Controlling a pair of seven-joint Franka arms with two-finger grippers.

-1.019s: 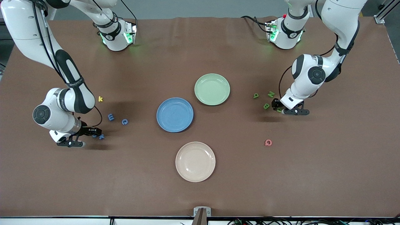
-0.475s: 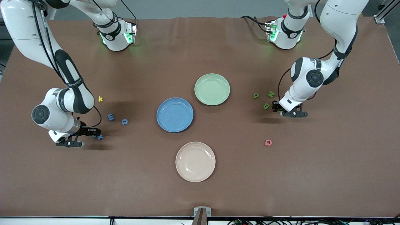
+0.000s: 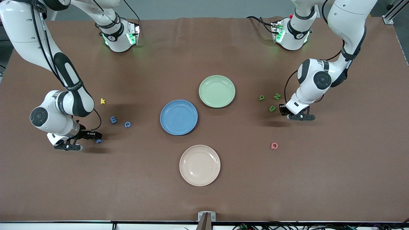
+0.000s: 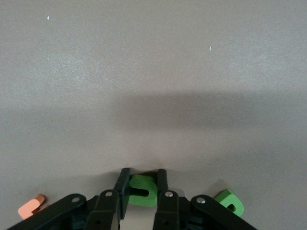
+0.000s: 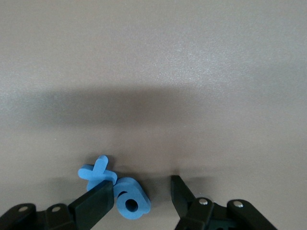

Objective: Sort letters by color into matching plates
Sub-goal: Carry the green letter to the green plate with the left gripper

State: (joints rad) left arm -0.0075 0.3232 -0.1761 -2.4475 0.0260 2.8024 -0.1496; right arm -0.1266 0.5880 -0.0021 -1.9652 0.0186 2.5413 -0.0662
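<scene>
The blue plate (image 3: pixel 178 117) and the pale green plate (image 3: pixel 217 91) sit mid-table. My left gripper (image 3: pixel 281 109) is low at the table, shut on a green letter (image 4: pixel 143 190). Three more green letters lie beside it (image 3: pixel 272 108), (image 3: pixel 261 97), (image 3: pixel 277 96); one shows in the left wrist view (image 4: pixel 229 202). My right gripper (image 3: pixel 95 136) is open and low, its jaws around a blue letter with a hole (image 5: pixel 130 201); one finger (image 5: pixel 93 203) touches it. A blue x (image 5: pixel 98 172) lies against that letter. Two more blue letters (image 3: pixel 113 119), (image 3: pixel 127 124) lie toward the blue plate.
A cream-white plate (image 3: pixel 199 165) sits nearer the front camera than the blue plate. A yellow k (image 3: pixel 102 101) lies by the right arm's elbow. A pink Q (image 3: pixel 274 145) lies nearer the camera than the left gripper.
My right gripper has shifted a little toward the right arm's end of the table, and the blue letters at its tips now show as one patch. My left gripper has barely moved.
</scene>
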